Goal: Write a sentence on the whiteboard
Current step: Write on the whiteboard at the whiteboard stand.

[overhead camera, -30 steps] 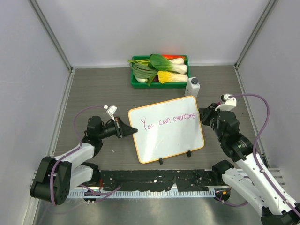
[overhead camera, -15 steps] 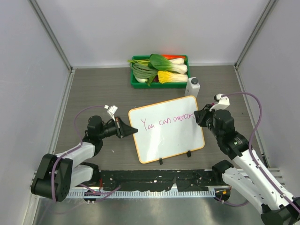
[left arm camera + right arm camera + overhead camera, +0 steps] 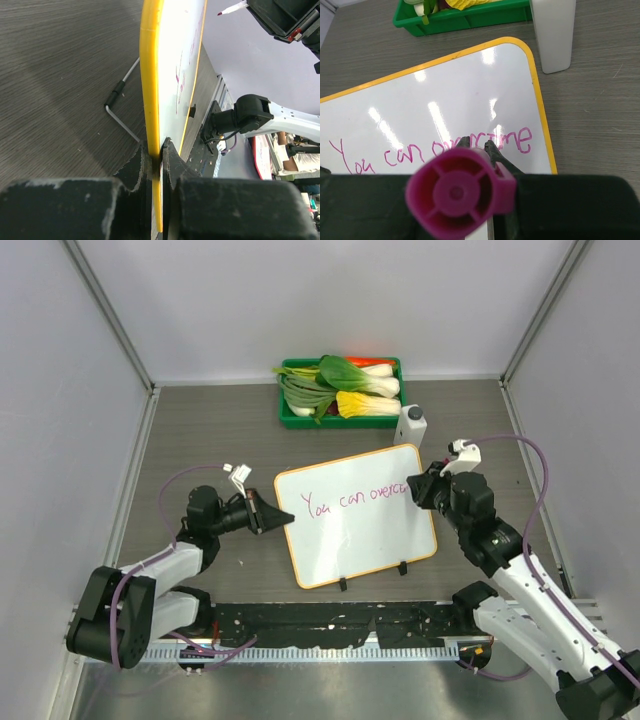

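The whiteboard (image 3: pixel 370 540), white with an orange rim, stands tilted on the table. It also shows in the right wrist view (image 3: pixel 445 90) and edge-on in the left wrist view (image 3: pixel 150 100). The sentence (image 3: pixel 350 500) in pink reads "You can overcome" (image 3: pixel 445 150). My left gripper (image 3: pixel 280 519) is shut on the whiteboard's left edge (image 3: pixel 155 150). My right gripper (image 3: pixel 418 487) is shut on a magenta marker (image 3: pixel 460 192), held over the board's right part above the word "overcome". The marker's tip is hidden in the right wrist view.
A green tray (image 3: pixel 290 418) of vegetables sits at the back. A white box-shaped object (image 3: pixel 411 424) stands right of the tray, beside the board's top right corner (image 3: pixel 552 35). Two wire stand feet (image 3: pixel 342 583) rest near the front rail.
My right gripper with the marker has moved left over the board, now covering the end of "overcome". The left gripper and board have not moved.
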You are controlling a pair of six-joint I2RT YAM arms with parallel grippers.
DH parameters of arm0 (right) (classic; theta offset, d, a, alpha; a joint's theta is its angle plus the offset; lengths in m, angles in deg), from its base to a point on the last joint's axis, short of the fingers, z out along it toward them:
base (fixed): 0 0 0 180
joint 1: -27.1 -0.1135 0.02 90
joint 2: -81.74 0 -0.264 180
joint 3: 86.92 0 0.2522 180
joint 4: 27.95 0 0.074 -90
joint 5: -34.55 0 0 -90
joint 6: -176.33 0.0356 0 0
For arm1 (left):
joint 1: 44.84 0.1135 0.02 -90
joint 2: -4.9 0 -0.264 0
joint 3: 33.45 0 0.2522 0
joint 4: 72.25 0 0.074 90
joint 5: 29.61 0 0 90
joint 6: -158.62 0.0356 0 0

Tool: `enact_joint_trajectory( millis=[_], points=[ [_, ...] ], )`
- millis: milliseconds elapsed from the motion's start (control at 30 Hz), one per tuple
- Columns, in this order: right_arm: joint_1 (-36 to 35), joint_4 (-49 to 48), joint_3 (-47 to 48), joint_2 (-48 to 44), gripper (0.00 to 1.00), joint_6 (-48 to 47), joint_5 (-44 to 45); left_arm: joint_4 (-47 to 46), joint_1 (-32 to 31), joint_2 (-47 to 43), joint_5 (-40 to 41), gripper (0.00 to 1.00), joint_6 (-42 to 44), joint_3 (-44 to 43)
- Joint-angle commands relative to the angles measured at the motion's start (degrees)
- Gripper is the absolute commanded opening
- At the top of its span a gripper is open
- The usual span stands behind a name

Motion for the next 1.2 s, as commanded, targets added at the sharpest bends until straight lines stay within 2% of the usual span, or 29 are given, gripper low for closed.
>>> enact_joint_trajectory(
  millis=[0, 1167],
  points=[
    [0.01, -3.57, -0.66, -1.75, 0.01, -0.81, -1.24, 1.44, 0.00, 1.00, 2.87, 0.00, 4.92, -0.59],
    [-0.35, -3.12, -0.13, -2.54, 0.01, -1.51, -4.05, 1.26, 0.00, 1.08, 2.96, 0.00, 4.92, -0.50]
  ],
)
